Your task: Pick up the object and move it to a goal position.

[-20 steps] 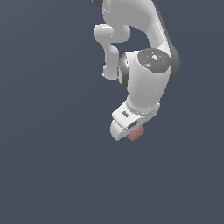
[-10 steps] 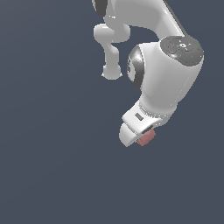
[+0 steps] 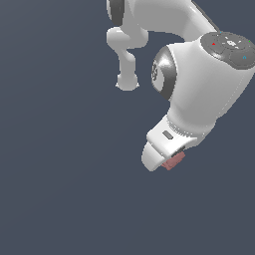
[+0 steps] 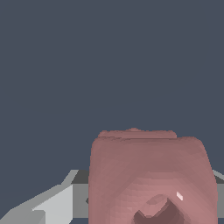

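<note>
My white gripper (image 3: 167,160) pinches the small matte red-pink block (image 3: 174,160). No tabletop edges show. If my hold sits off-centre, it could slip in transit.

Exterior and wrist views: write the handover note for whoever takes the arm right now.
Gripper: shut on the small dull red-pink matte block, which fills much of the wrist view.
Position: block sits at the gripper's tip, seen against a plain dark grey backdrop; no support surface can be made out.
Done: block is picked up.
Left: carry it to the goal, which neither view shows, and release.
</note>
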Available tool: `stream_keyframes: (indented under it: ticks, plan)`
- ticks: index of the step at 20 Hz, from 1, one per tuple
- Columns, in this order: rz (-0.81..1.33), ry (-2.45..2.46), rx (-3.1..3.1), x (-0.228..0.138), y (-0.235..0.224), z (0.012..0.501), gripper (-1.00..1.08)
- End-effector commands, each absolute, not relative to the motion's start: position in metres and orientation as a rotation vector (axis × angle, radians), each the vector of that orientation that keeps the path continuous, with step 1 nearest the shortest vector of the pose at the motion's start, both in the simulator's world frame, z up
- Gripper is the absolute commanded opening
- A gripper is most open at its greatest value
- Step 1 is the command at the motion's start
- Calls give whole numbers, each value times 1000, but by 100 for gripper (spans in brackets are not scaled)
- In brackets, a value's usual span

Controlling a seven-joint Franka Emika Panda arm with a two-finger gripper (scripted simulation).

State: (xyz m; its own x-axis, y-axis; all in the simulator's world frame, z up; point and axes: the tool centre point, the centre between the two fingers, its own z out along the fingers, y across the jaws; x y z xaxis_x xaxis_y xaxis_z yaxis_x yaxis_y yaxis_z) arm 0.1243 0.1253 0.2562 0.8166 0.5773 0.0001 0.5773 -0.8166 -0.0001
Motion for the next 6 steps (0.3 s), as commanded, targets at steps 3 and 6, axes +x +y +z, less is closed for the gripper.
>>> stream_keyframes:
  ticks: [3, 6]
  plan:
    - [0, -951, -2994, 128, 127, 259, -100]
    - [0, -951, -2994, 128, 128, 260, -100]
